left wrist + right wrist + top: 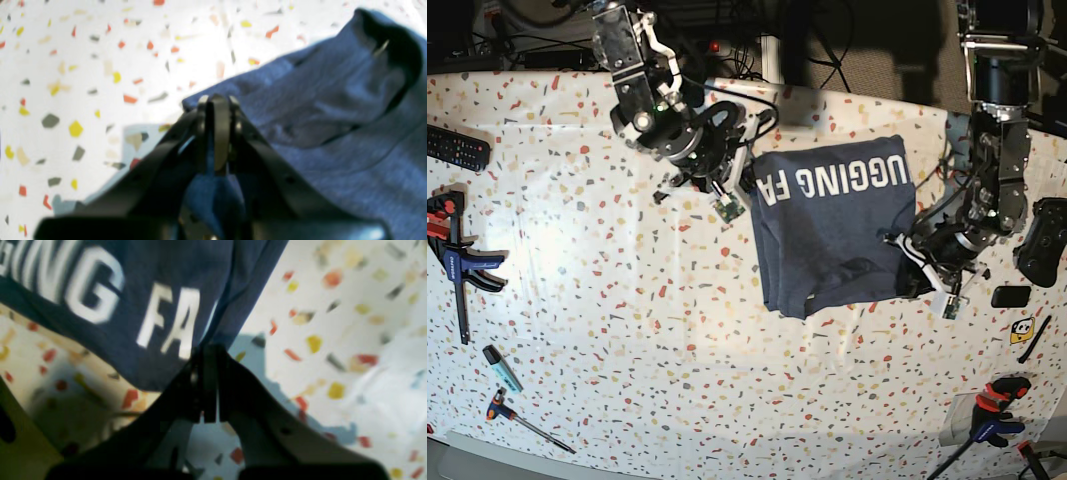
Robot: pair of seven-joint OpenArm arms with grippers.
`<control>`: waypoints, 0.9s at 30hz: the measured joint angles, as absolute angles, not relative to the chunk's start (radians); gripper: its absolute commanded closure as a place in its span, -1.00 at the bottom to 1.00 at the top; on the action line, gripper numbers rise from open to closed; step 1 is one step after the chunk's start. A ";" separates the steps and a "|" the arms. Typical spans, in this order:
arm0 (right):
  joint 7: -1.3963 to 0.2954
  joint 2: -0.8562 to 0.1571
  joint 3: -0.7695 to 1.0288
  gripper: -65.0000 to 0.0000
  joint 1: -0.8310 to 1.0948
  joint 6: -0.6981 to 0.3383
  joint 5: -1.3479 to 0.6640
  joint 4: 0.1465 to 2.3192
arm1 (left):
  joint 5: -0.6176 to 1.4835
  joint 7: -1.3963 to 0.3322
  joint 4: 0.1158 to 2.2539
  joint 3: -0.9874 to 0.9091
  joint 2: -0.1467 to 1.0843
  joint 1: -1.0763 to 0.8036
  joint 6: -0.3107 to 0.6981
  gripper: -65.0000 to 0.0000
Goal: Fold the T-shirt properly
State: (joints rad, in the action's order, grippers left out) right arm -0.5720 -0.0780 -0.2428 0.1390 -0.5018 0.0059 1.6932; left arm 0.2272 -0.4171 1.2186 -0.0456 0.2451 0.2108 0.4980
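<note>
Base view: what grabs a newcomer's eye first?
The dark blue T-shirt with big white block lettering, partly folded on the speckled table, right of centre. Each arm hovers over an edge with shut, empty jaws: the right gripper at the lettered corner, the left gripper at the opposite side. Clamps lie at the far left.

A dark blue T-shirt (140,323) with white block letters lies on a white speckled table (350,340), with the closed, empty right gripper above its edge.

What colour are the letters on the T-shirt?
White, on the dark blue T-shirt; clearest in the base view.
</note>
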 measured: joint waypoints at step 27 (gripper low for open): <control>-0.743 -0.078 0.050 1.00 0.605 -0.535 -0.194 2.218 | 0.683 -0.633 1.908 -0.450 0.482 -0.507 0.376 1.00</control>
